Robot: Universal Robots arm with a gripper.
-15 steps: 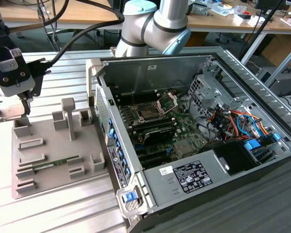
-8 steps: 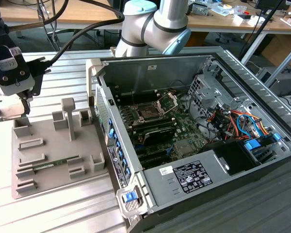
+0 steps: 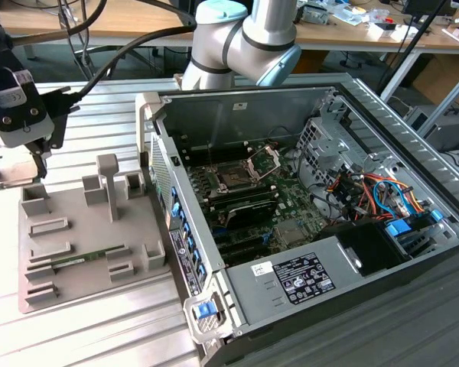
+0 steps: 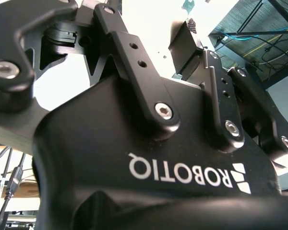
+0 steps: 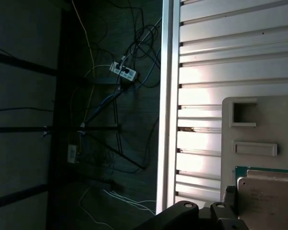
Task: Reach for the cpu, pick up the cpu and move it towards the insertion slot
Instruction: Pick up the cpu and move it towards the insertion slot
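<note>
In the exterior view my gripper (image 3: 17, 174) hangs at the far left, raised above the far left corner of the grey fixture tray (image 3: 80, 294). It is shut on the cpu (image 3: 15, 168), a pale flat square held between the dark fingers. In the first wrist view the cpu (image 5: 269, 201) shows its silvery face and a thin green edge, well above the tray (image 5: 259, 129), with a dark finger (image 5: 229, 195) against its side. The second wrist view looks along the black gripper (image 4: 146, 19) body from behind. The insertion slot (image 3: 233, 177), a dark square socket in a silver frame, lies inside the open computer case.
A green memory stick (image 3: 88, 258) lies in the tray, which also carries upright grey posts (image 3: 107, 183). The case wall (image 3: 237, 115), drive cage (image 3: 321, 145) and coloured cables (image 3: 375, 191) surround the motherboard. The slatted table's edge (image 5: 168, 120) drops to a floor with cables.
</note>
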